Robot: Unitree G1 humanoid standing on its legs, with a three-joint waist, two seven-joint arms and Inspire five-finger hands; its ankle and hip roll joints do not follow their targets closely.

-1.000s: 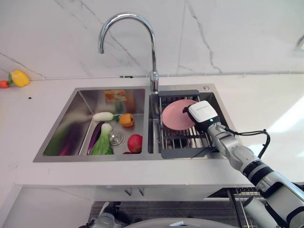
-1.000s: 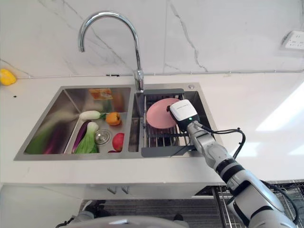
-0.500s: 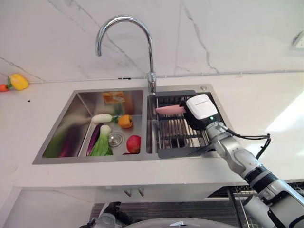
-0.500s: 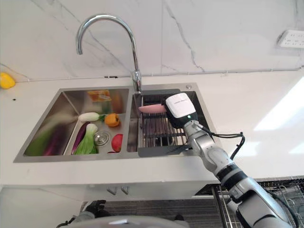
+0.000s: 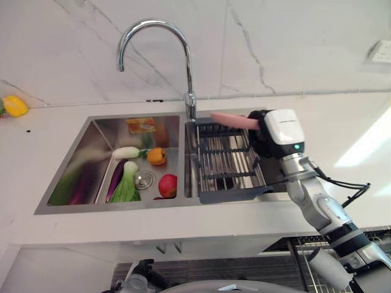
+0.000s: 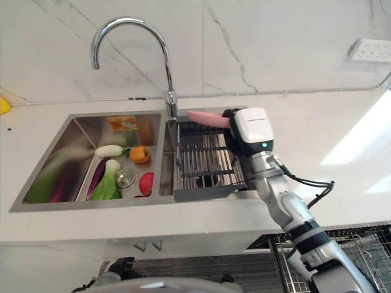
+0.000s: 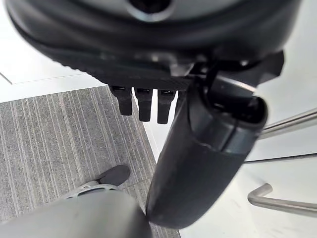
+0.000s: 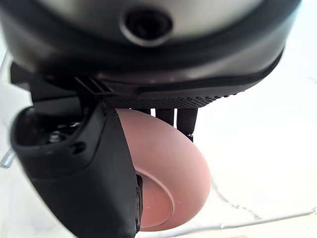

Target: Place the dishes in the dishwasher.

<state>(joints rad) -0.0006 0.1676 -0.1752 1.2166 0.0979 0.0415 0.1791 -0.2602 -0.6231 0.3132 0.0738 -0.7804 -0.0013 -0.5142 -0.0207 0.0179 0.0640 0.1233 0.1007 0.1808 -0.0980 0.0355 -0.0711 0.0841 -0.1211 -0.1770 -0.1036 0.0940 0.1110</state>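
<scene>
Right hand (image 5: 264,135) | pinching pink plate (image 5: 234,120) | apparently raised edge-on over sink rack (image 5: 223,163)

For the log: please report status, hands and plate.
Right hand shut on pink plate, held above the sink rack. Left hand idle, down near the floor. Nothing in the way.

No readable text or labels.

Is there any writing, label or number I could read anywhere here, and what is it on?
None can be read.
White cover on the right hand, which holds the pink plate: faint grey print, too small to read.
Orange packet at the back of the sink: too blurred to read.
</scene>
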